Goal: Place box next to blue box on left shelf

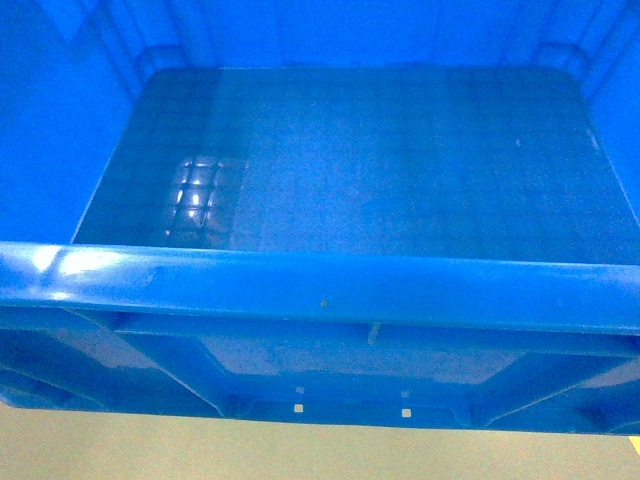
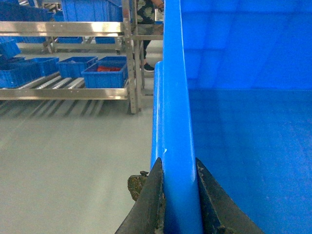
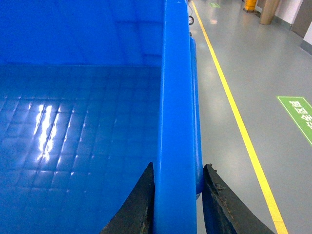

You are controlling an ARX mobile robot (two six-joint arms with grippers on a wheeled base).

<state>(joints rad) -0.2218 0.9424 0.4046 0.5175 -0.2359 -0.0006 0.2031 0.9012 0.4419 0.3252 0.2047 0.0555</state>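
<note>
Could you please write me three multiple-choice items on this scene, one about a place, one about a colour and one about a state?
1. Where does the left tool sit?
A. On the box's rim
B. On the floor
C. On a shelf rail

2. What colour is the line painted on the floor?
A. Red
B. Yellow
C. White

3. What does the box hold?
A. Red parts
B. Nothing visible
C. A smaller box

Answers:
1 A: in the left wrist view the jaws stand on either side of the box's rim.
2 B: the right wrist view shows a yellow stripe beside the box.
3 B: the head view shows only its bare floor.
</note>
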